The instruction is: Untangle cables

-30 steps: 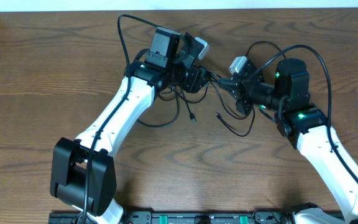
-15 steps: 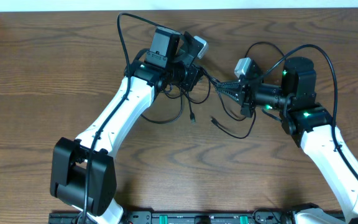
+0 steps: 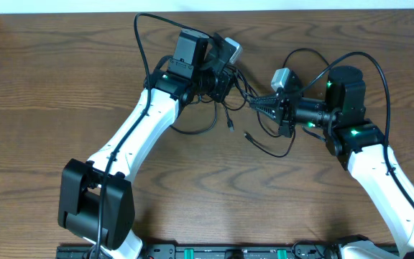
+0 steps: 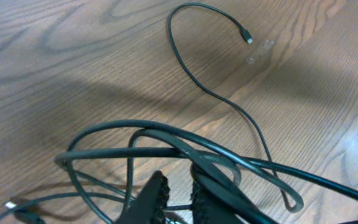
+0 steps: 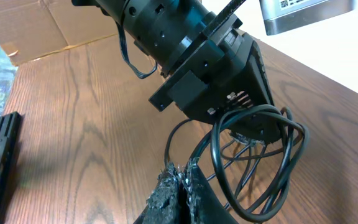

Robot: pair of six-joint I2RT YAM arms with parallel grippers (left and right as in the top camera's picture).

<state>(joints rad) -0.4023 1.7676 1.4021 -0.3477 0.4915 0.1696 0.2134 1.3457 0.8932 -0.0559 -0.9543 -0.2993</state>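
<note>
The left jaws are drawn nearly together. In the left wrist view a black strand of the cables (image 3: pixel 252 102) seems to be nipped at their tips, though the contact itself is partly hidden. The right jaws are pressed fully together. Whether a strand sits between them I cannot tell, but from overhead several strands run straight to their tips. The tangle hangs between the two pairs of jaws, lifted off the table (image 3: pixel 49 108). Some loops droop down, and one long strand lies on the wood with its plug end (image 4: pixel 247 37) free.

The step in hand, I judge, is to pull the bundle apart. To do it well, the left arm (image 3: pixel 146 119) and the right arm (image 3: pixel 379 180) should part slowly and level, so that the loops slide out and do not tighten into a knot. If the strands go taut without loosening, it is better to stop, release one side, and take another strand nearer to a free end. The arms' own thick wires (image 3: pixel 136 36) should not enter the loops.
</note>
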